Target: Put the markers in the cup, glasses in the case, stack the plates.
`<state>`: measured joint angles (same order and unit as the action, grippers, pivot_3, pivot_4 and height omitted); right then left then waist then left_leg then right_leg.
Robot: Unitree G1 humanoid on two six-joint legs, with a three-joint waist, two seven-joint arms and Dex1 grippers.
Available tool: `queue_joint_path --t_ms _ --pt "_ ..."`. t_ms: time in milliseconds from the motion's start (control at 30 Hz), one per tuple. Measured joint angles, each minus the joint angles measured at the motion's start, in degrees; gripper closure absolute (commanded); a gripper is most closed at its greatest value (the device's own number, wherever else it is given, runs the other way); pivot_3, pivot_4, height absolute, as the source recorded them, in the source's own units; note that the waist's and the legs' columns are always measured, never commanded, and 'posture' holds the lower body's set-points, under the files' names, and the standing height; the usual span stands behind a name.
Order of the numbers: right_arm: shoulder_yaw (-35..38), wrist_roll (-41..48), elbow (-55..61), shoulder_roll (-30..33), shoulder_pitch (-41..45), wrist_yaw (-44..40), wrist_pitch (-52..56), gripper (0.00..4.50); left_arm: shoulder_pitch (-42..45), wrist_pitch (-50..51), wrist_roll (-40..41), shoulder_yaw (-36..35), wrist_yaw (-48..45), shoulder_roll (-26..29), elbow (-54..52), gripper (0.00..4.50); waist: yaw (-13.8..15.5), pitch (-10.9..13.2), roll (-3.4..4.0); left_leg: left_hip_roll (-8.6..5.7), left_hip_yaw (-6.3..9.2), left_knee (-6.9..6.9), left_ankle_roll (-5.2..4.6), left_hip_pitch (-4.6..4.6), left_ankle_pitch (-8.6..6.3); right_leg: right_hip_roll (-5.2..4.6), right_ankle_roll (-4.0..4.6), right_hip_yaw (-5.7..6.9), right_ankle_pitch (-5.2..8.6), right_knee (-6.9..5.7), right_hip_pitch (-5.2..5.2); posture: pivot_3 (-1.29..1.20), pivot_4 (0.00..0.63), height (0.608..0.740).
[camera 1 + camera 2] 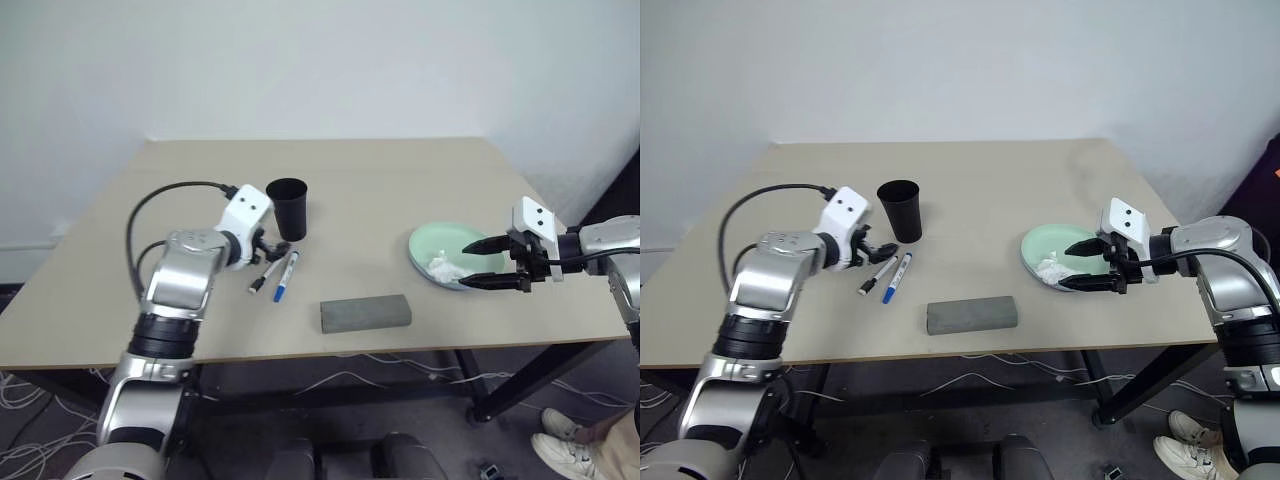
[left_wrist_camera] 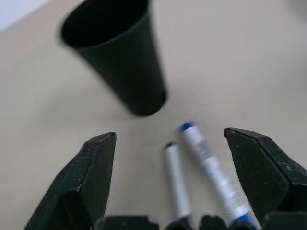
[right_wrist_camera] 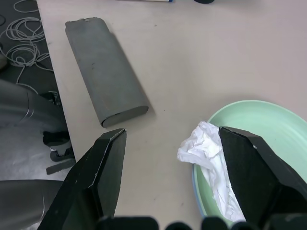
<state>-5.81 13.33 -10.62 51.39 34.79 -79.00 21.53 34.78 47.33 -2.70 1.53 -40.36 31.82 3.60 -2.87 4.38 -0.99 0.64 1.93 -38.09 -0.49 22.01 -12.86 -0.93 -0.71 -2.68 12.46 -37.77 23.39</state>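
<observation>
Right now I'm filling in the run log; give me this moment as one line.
left gripper: jaws open over markers | cup: upright, markers outside | right gripper: jaws open at tissue on green plate | case: closed

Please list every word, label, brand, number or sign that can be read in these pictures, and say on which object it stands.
None can be read.
Blue-capped marker: grey print on the barrel, too blurred to read.
Black cup, grey case, mint green plate: no text visible.

arms: silver metal segments, black joint bands | wrists: white camera housings with dark dots | left arm (image 1: 180,285): looping black cable | fingers: black, wedge-shaped
</observation>
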Motion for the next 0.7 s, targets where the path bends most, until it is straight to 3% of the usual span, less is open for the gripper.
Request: queue_joint_path --t_ms 233,700 --pt "-0.03 -0.05 -0.08 0.02 0.28 0.04 -0.11 1.16 -8.14 -3.02 3.92 -1.31 -0.87 1.41 0.53 0.74 0.25 0.00 -0.01 0.00 0.00 -0.02 0.00 0.02 0.00 -0.03 0.09 0.02 0.05 0.00 0.00 0.00 0.000 0.740" --pt "-0.14 -0.51 -0.09 0.02 0.40 0.13 -0.27 1.16 -10.41 -6.29 5.96 -0.91 1.64 0.22 6.26 0.74 0.21 0.00 -0.01 0.00 -0.02 -0.02 0.00 0.00 0.00 -0.03 0.11 0.00 0.06 0.00 0.00 0.00 0.000 0.740"
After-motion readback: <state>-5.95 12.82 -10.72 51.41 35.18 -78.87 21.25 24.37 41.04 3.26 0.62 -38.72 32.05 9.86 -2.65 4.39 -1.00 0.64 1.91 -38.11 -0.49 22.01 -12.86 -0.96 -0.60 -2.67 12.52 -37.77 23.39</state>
